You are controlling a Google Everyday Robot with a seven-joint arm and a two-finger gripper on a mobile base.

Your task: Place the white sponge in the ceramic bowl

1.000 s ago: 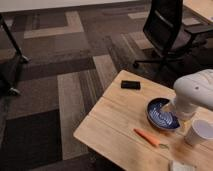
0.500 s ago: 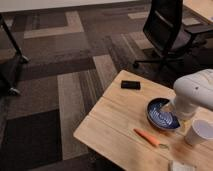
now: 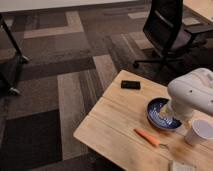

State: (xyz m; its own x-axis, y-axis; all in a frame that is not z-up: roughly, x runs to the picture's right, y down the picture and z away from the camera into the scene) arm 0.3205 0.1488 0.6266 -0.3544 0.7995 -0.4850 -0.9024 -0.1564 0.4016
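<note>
The arm has moved in the last second: it has turned its end effector (image 3: pixel 172 112) over the bowl (image 3: pixel 159 114), released and, as far as we can judge, empty. The sponge (image 3: pixel 181 165) lies on the desk (image 3: pixel 110 125) well nearer to us than the end effector, at the bottom edge of view and apart from the bowl. We judge it light, soft and squashy, not fragile. A gentle pinch from above across its short sides should hold it. A white cup (image 3: pixel 200 132) stands just beside the end effector, between it and the sponge. An orange carrot-like thing (image 3: pixel 147 137) lies near, toward us, and a black phone (image 3: pixel 130 85) lies beyond. The desk is bare pale wood. Past it lie patchwork carpet (image 3: pixel 75 75) and a black chair (image 3: pixel 167 30).
</note>
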